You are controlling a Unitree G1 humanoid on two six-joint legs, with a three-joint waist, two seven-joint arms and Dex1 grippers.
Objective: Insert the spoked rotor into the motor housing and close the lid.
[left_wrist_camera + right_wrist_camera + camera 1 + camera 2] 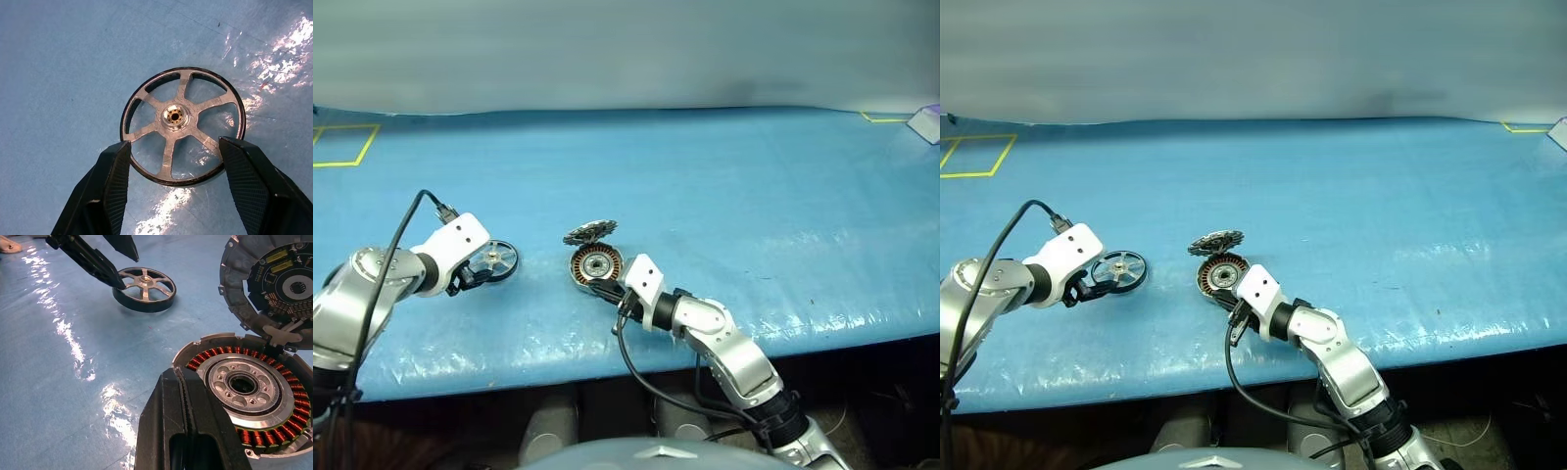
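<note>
The left pincer stands spread wide, one black finger on each side of the spoked rotor. The finger pads sit right at the rotor's dark rim, but whether they actually press it I cannot tell. The rotor lies flat on the blue counter, just ahead of that pincer: one wheel, six silvery spokes running out from a small brass-coloured hub.

Well apart from it, off toward the other arm, the right pincer is shut tight, its two fingers pressed together with nothing between them. Its tip rests at the near edge of the motor housing, on or just over the copper windings; contact is hard to judge. There is one housing, a round silver shell holding a ring of copper-orange coils around a silver hub with a dark central bore.

Just beyond the housing, on the side away from the right pincer, its lid stands swung up and open, joined at a small hinge. One lid, its inner face showing a dark circuit board ringed by a notched grey rim.

Farther out on the counter lie yellow tape outlines, one at each far corner.
</note>
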